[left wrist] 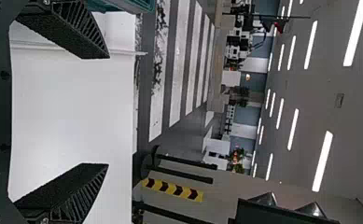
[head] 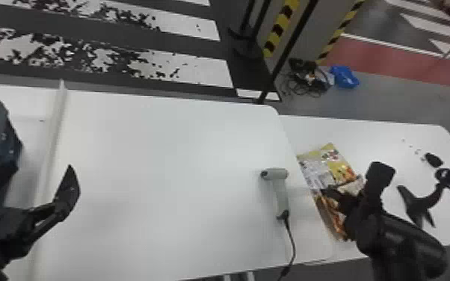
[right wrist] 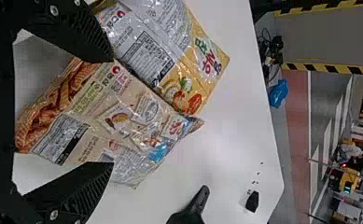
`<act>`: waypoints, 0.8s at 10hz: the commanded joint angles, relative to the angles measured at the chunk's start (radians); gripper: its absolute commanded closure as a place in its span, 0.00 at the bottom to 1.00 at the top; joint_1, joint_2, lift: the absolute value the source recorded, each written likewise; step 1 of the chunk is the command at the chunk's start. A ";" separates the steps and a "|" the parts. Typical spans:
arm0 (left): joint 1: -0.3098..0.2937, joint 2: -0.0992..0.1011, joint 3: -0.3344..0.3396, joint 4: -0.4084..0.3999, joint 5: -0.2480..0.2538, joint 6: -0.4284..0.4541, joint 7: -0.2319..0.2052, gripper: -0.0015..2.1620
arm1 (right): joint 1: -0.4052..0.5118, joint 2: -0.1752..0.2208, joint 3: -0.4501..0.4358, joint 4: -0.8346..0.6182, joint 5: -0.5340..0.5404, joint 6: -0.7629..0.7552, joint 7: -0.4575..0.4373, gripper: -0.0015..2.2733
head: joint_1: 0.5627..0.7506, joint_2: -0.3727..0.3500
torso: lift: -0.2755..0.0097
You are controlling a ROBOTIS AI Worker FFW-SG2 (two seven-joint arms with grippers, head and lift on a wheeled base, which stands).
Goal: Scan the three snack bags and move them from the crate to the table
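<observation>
Bags (right wrist: 93,107) look light, limp, slick; contents probably crushable. Best pinched gently mid-body. Right gripper (right wrist: 112,112) spread over them; left gripper (left wrist: 108,110) spread, empty.

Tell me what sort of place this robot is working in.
Probably an indoor workshop or robotics test hall: bright strip lights line the ceiling, yellow-and-black hazard tape runs beyond the table, and a corded handheld scanner sits on the white table.
</observation>
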 commanded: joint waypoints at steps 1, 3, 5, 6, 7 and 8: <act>-0.001 -0.001 -0.001 0.001 -0.001 0.000 0.000 0.02 | 0.067 0.011 0.015 -0.131 -0.015 0.007 0.012 0.03 | 0.70 0.03 | 0.75; -0.006 -0.001 -0.001 0.001 -0.001 0.000 0.002 0.02 | 0.159 0.043 0.043 -0.288 -0.067 0.041 0.101 0.04 | 0.70 0.03 | 0.75; -0.012 -0.001 0.001 0.001 -0.002 0.003 0.002 0.02 | 0.235 0.066 0.143 -0.403 -0.073 0.023 0.137 0.04 | 0.70 0.03 | 0.75; -0.015 -0.001 0.001 0.001 -0.002 0.003 0.002 0.02 | 0.252 0.086 0.192 -0.432 -0.070 -0.020 0.177 0.04 | 0.70 0.03 | 0.75; -0.017 -0.001 0.001 0.001 -0.001 0.003 0.000 0.02 | 0.272 0.087 0.258 -0.458 -0.055 -0.085 0.208 0.04 | 0.70 0.03 | 0.75; -0.017 -0.001 0.001 -0.002 -0.002 0.003 0.002 0.02 | 0.286 0.087 0.325 -0.486 -0.027 -0.143 0.228 0.04 | 0.70 0.09 | 0.75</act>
